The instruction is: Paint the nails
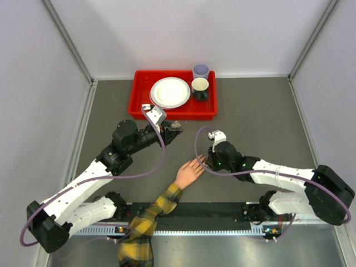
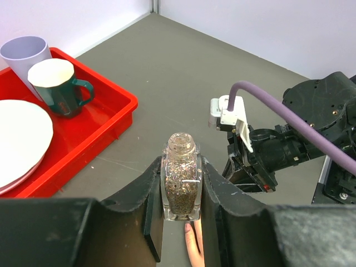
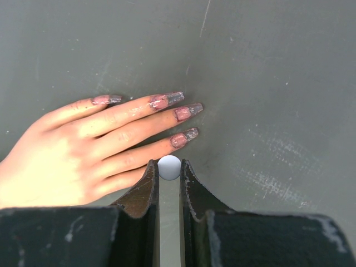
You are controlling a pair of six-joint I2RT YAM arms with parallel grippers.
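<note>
The pale peach mannequin hand [image 1: 189,173] lies flat on the grey table, its arm in a yellow-and-black plaid sleeve [image 1: 147,219]. In the right wrist view its long nails [image 3: 186,137] are pink with grey smears. My right gripper [image 3: 169,169] is shut on a small white round cap [image 3: 169,167], just over the little finger, whose nail is hidden. My left gripper [image 2: 181,192] is shut on a small clear bottle of glittery polish [image 2: 181,178], held upright and uncapped, up and left of the hand [image 1: 173,127]. A fingertip [image 2: 193,242] shows below the bottle.
A red tray [image 1: 142,108] at the back holds a white plate [image 1: 169,92], a lilac cup [image 1: 201,71] and a dark green mug [image 1: 200,89]. White walls enclose the table on three sides. The right arm [image 2: 261,156] is to the right of the left gripper.
</note>
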